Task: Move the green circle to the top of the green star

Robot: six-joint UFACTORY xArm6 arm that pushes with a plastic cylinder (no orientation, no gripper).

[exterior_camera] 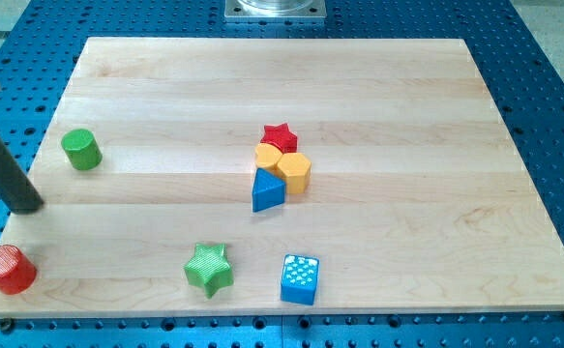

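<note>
The green circle [81, 149], a short cylinder, stands near the board's left edge. The green star [210, 268] lies near the view's bottom, well to the right of and below the circle. My tip [30, 207] is at the end of the dark rod that comes in from the view's upper left. It rests at the board's left edge, below and left of the green circle, apart from it.
A red cylinder [8, 269] stands at the bottom left corner, just below my tip. A red star [280, 136], a yellow block [270, 158], a yellow hexagon [295, 172] and a blue triangle [267, 189] cluster mid-board. A blue cube [300, 278] sits right of the green star.
</note>
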